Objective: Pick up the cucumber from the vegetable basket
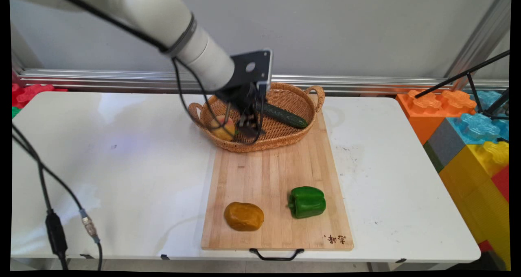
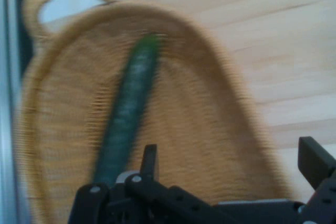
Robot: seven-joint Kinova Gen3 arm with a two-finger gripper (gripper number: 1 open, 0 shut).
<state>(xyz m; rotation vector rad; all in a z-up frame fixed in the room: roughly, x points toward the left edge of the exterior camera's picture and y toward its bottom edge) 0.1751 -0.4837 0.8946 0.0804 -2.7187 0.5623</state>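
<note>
I see the cutting board (image 1: 276,179) carrying the wicker basket (image 1: 285,140) at its far end, the gripper (image 1: 248,124) hanging inside with fingers (image 2: 150,161) apart. A cucumber (image 1: 285,115) lies right of it, a peach (image 1: 223,127) left. Near me sit a green pepper (image 1: 307,201) and potato (image 1: 243,216).

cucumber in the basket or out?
In. The cucumber lies in the basket, its far end hidden by the gripper, in both views.
</note>
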